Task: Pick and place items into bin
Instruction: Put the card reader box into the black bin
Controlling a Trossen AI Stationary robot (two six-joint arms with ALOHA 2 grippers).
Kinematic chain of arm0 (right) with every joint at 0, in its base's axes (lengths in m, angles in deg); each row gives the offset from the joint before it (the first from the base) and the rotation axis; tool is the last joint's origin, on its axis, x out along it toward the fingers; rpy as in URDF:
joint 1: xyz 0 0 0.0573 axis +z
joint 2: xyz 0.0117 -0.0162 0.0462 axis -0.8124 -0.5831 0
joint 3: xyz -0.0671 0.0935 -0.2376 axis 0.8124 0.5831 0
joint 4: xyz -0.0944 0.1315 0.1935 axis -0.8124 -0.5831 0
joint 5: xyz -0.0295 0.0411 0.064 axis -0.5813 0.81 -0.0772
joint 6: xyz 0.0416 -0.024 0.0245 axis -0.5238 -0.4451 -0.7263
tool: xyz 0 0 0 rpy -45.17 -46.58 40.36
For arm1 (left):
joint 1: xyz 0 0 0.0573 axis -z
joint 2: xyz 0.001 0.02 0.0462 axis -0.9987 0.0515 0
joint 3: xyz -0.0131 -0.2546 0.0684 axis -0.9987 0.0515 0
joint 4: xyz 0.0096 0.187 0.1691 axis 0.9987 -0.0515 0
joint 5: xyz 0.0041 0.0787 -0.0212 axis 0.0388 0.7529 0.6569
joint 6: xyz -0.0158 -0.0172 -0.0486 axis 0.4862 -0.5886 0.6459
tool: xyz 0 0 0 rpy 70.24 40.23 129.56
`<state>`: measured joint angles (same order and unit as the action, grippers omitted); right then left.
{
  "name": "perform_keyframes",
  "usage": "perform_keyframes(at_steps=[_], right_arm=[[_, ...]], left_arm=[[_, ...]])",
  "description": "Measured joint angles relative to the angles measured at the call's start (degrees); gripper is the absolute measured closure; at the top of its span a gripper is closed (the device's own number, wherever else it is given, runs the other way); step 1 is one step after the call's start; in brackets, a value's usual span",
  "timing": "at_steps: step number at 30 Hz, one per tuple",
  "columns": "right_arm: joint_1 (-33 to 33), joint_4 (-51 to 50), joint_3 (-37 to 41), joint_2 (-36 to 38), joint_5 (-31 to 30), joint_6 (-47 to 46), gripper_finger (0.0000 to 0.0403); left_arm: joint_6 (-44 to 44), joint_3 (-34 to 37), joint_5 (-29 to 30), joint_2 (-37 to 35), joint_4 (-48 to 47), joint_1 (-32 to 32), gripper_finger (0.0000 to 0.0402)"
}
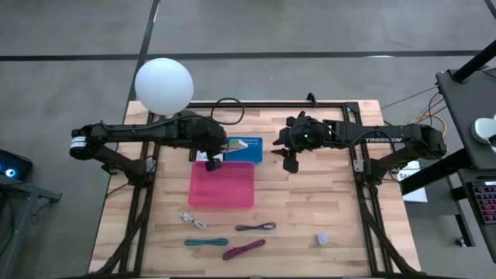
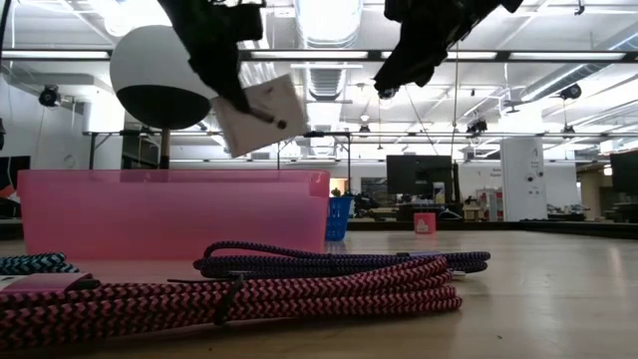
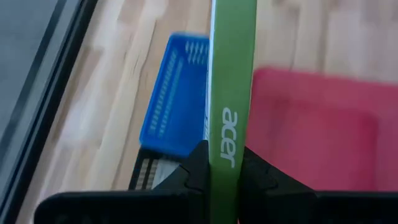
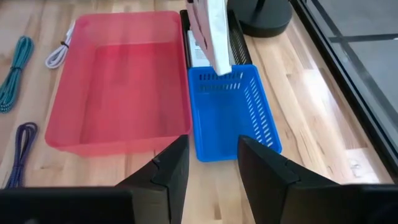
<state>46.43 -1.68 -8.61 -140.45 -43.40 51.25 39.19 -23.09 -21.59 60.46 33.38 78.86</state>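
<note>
High view: left gripper pinches a flat green-and-white packet over the small blue mesh basket, beside the pink plastic bin. Right gripper open, idle. Risk: release lands in basket.

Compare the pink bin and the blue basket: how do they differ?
The pink bin is larger, with smooth solid walls; the blue basket is smaller, with slotted walls. In the high view the left gripper holds the green packet by the pink bin's far edge; the right gripper hangs open beside the blue basket. Both are empty rectangular containers, side by side.
</note>
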Motion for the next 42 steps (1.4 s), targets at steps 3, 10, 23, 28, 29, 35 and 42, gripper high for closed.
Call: perform_keyframes(at_steps=[3,10,23,28,29,35,42], right_arm=[[0.0,0.0,0.0,0.0,0.0,0.0,0.0285],[0.0,0.0,0.0,0.0,0.0,0.0,0.0285],[0.0,0.1,0.3,0.0,0.0,0.0,0.0288],[0.0,0.0,0.8,0.0,0.0,0.0,0.0285],[0.0,0.1,0.8,0.0,0.0,0.0,0.0285],[0.0,0.1,1.1,0.0,0.0,0.0,0.0293],[0.0,0.1,1.2,0.0,-0.1,0.2,0.0291]], left_arm=[[0.0,0.0,2.4,0.0,-4.1,0.0,0.0379],[-0.2,0.2,8.3,0.0,-10.8,0.0,0.0379],[-3.3,5.6,13.7,0.2,-13.4,-0.1,0.0379],[-3.2,9.9,17.1,0.2,-10.8,-0.1,0.0379],[-3.5,10.3,17.6,0.2,-10.3,-0.1,0.0379],[-6.4,12.8,18.3,0.2,-6.1,-0.1,0.0379],[-6.9,13.2,18.6,0.2,-3.6,-0.1,0.0379]])
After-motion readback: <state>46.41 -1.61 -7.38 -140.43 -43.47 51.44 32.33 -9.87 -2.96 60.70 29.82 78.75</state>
